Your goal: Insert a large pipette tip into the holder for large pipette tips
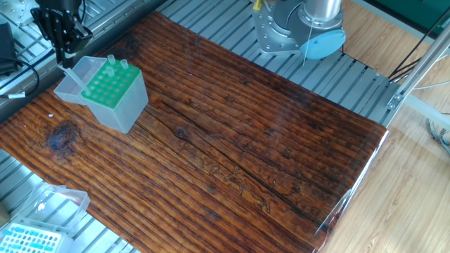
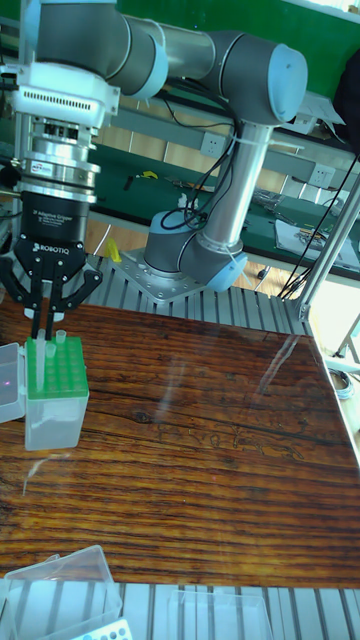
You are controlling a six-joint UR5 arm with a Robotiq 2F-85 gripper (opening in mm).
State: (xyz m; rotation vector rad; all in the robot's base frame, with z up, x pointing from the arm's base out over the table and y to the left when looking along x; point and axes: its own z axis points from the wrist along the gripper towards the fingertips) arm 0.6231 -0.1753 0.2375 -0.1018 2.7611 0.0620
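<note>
Tall fixed view: jaws clenched on slender translucent-grey tapered large pipette tip (image 2: 37, 368), poised above translucent grey green-grid holder (image 2: 56, 378), table's 9 o'clock. Risk: off-centre tip strikes grid.

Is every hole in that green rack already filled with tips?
No, the holder for large pipette tips shows only a few tips standing at its far edge; most green holes look empty.

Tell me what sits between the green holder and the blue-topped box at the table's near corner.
A clear plastic lid: in the fixed view, it and bare wooden table separate the holder from the blue box.
</note>
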